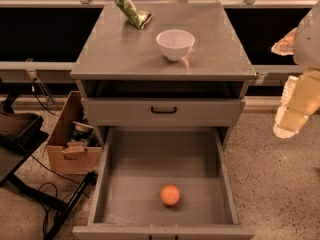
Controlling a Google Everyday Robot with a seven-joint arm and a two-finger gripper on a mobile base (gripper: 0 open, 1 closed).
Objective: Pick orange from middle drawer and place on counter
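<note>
The orange (170, 195) lies in the open middle drawer (125, 159) while the gripper (291, 115) (fully open) hangs right of the counter (120, 49).

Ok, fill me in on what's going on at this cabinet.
The robot is meant to lift the orange out, but no grasp has happened yet. The orange lies near the front of the pulled-out middle drawer. The gripper hangs off to the right of the cabinet, well away from the fruit. The counter carries a white bowl and a green snack bag.
</note>
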